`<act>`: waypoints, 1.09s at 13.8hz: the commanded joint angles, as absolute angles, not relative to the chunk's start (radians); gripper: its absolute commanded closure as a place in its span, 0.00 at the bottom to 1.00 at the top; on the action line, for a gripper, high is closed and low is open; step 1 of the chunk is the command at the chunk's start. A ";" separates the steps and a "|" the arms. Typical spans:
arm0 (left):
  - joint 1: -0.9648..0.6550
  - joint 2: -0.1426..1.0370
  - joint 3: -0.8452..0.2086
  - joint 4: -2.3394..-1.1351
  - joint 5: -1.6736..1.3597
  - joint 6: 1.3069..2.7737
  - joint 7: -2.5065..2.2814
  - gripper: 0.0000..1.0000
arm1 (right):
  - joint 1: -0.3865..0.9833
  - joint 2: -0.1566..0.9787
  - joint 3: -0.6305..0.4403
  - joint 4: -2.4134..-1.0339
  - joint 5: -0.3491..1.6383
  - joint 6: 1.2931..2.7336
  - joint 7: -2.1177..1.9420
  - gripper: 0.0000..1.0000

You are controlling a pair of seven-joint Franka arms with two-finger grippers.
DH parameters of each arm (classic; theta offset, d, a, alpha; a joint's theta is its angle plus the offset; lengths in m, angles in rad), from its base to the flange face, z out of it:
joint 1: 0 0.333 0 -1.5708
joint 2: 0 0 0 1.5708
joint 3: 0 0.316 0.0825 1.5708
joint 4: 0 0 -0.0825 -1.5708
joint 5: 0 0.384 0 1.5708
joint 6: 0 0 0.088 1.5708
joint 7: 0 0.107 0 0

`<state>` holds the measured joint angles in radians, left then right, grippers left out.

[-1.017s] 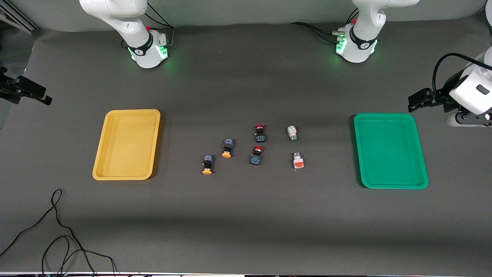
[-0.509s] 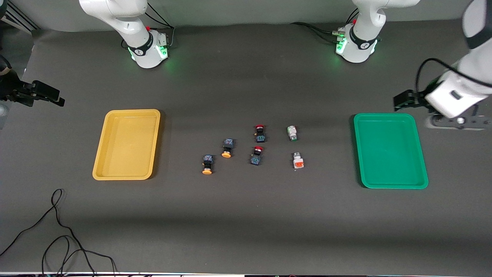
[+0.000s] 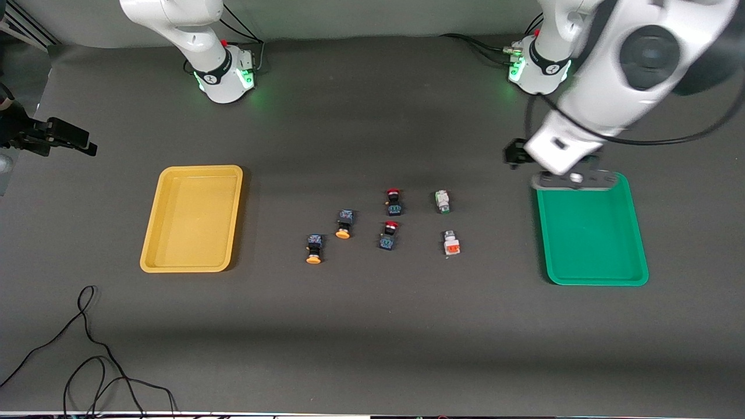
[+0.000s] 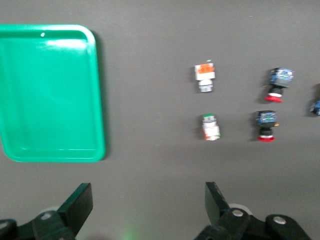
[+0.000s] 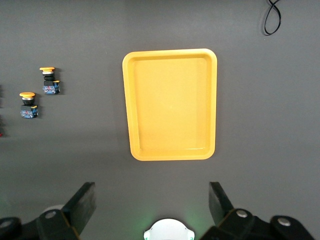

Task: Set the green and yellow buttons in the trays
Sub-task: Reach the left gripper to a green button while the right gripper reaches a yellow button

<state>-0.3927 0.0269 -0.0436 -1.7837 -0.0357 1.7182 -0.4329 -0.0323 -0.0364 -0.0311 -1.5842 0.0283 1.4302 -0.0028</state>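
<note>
The yellow tray [image 3: 152,233] lies toward the right arm's end and the green tray [image 3: 640,244] toward the left arm's end. Between them lie two yellow-capped buttons [image 3: 314,249] [image 3: 344,224], a green-tipped white button [image 3: 443,201] and a white button with an orange block [image 3: 451,243]. My left gripper [image 4: 147,202] is open and empty, high over the green tray's edge [image 4: 100,100] farthest from the front camera. My right gripper [image 5: 152,202] is open and empty, high over bare table near the yellow tray [image 5: 170,52].
Two red-capped dark switches [image 3: 394,201] [image 3: 388,235] lie among the buttons. A black cable [image 3: 87,349] loops on the table near the front camera at the right arm's end. The right arm's base [image 5: 169,231] shows below the right gripper.
The left arm has swung in from the table's end to above the green tray's edge. The right hand shifted slightly inward a second ago, then held. Buttons and trays have not moved.
</note>
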 commanded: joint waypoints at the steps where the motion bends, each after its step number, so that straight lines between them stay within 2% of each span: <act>1: -0.497 0.014 -0.026 -1.816 -0.048 1.776 -0.579 0.00 | -0.014 -0.018 -0.031 -1.572 0.049 1.416 -0.006 0.00; 4: -0.589 0.031 -0.026 -1.821 -0.048 1.824 -0.701 0.00 | 0.029 0.001 -0.031 -1.574 0.049 1.416 -0.005 0.00; 8: -0.606 0.046 -0.026 -1.850 -0.046 1.857 -0.712 0.00 | 0.107 0.035 -0.031 -1.572 0.048 1.433 0.115 0.00; 12: -0.617 0.078 -0.026 -2.020 -0.038 2.066 -0.713 0.00 | 0.175 0.080 -0.031 -1.580 0.048 1.471 0.183 0.00; 15: -0.626 0.204 -0.026 -2.034 -0.028 2.184 -0.713 0.00 | 0.225 0.129 -0.031 -1.588 0.048 1.543 0.262 0.00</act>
